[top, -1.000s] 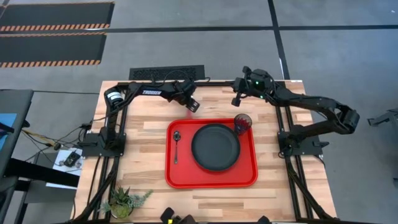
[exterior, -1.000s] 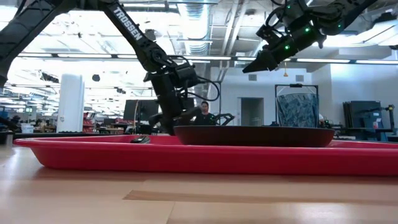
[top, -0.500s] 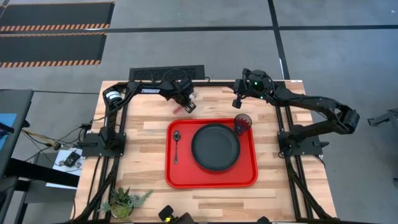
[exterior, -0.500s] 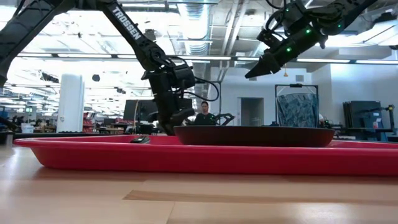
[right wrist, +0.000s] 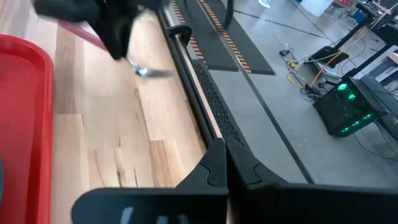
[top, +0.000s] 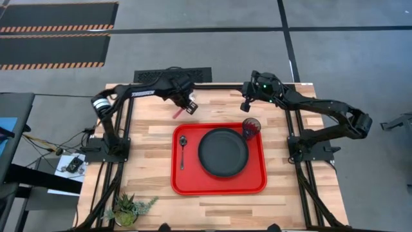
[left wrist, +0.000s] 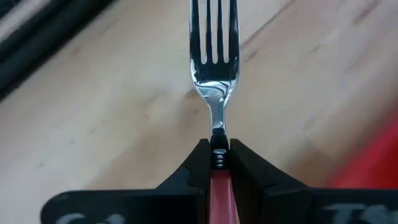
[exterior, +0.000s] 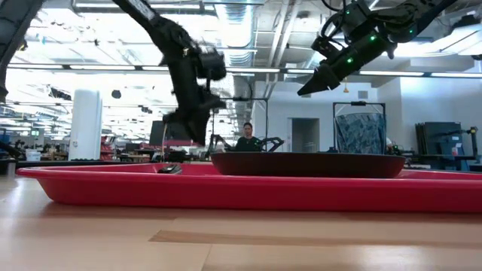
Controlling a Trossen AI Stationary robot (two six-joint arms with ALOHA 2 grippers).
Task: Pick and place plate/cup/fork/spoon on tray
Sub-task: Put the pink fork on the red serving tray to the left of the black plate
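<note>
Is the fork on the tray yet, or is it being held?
Held, not on the tray. In the left wrist view the left end effector is shut on the fork over bare wood beside the tray.

left gripper [left wrist: 219,163]: clamped, raised over the table's far side
right gripper [right wrist: 225,163]: closed, raised near the far edge

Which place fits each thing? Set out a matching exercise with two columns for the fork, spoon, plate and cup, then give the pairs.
Things:
1. fork
2. spoon
3. plate
4. cup

Places:
A. middle of the tray
B. tray's far right corner
C. gripped in the left claw, above the table
D. on the tray, left of the plate

Pairs: 1-C, 2-D, 3-A, 4-B
</note>
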